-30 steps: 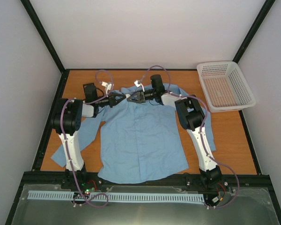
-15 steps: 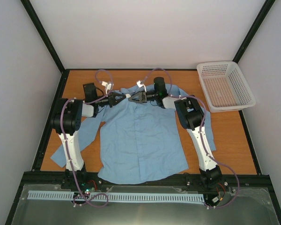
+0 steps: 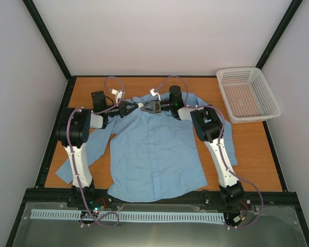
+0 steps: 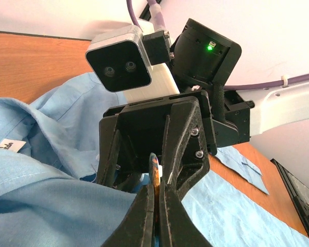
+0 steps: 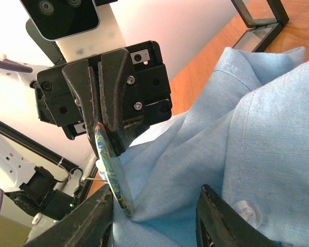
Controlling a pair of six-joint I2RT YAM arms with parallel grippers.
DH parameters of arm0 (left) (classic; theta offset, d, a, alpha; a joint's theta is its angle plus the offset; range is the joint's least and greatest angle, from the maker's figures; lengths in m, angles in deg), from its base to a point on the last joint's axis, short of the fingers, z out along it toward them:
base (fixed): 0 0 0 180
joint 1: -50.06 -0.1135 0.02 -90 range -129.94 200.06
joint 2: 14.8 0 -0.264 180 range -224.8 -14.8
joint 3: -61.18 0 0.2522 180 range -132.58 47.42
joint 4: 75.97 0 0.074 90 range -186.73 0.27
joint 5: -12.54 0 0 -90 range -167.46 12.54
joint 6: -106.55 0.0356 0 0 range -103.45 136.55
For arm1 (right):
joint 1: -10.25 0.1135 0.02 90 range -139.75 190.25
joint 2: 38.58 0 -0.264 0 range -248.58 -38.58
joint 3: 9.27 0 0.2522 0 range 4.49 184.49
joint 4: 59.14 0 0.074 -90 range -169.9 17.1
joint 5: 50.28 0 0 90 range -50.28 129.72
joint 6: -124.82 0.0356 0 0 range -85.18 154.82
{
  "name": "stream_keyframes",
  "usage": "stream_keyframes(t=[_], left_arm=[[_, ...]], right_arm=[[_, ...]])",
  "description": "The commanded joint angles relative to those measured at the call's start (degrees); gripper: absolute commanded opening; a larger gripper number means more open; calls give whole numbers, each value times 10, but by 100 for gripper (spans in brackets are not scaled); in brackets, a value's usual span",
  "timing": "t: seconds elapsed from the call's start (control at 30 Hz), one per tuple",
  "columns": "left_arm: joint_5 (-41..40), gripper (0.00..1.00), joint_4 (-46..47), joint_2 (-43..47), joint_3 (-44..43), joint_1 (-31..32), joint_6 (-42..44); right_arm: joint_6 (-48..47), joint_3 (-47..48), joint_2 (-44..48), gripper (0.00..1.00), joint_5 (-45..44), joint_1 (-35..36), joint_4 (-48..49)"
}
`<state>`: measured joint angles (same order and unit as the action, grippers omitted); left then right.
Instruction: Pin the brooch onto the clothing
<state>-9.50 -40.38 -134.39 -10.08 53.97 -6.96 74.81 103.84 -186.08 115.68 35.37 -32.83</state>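
Where the orange table [image 3: 250, 149] runs to its far-left corner, the left arm's black wrist housing sits just beyond the shirt's left shoulder. The left arm bends over the left sleeve, forearm pointing right toward the collar. Fingers of the left gripper [image 3: 134, 107] are pressed together on the brooch [image 5: 109, 167], pinching it by its upper rim. The disc stands on edge: a marbled green, yellow and blue face from the right wrist camera, only a thin sliver from the left wrist camera. A fine pin [image 5: 90, 178] juts from its back. The brooch's lower rim touches a raised fold of the shirt [image 3: 157, 152] at the collar, far middle of the table; cannot tell whether the pin has entered the cloth. The shirt lies front up and buttoned, collar far, hem near, sleeves out to both sides. A white label [image 4: 7, 145] shows inside the collar. Facing the left claw nose to nose, the right gripper [image 3: 146, 106] has its fingers spread, one on either side of the brooch, with blue cloth bunched between them. The right arm bends over the shirt's right shoulder. Far right: a white mesh basket [image 3: 247, 98], apart from the shirt.
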Motion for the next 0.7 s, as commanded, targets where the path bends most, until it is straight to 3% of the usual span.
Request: stream_keyframes(t=[0.0, 0.33, 0.67], left_arm=[[26, 1, 25, -5, -15, -2, -5], [45, 1, 24, -12, -21, -3, -11], [54, 1, 4, -13, -26, -3, 3]], right_arm=[[9, 26, -21, 42, 0, 4, 12], [-20, 33, -17, 47, 11, 7, -14], [-97, 65, -20, 49, 13, 10, -125]])
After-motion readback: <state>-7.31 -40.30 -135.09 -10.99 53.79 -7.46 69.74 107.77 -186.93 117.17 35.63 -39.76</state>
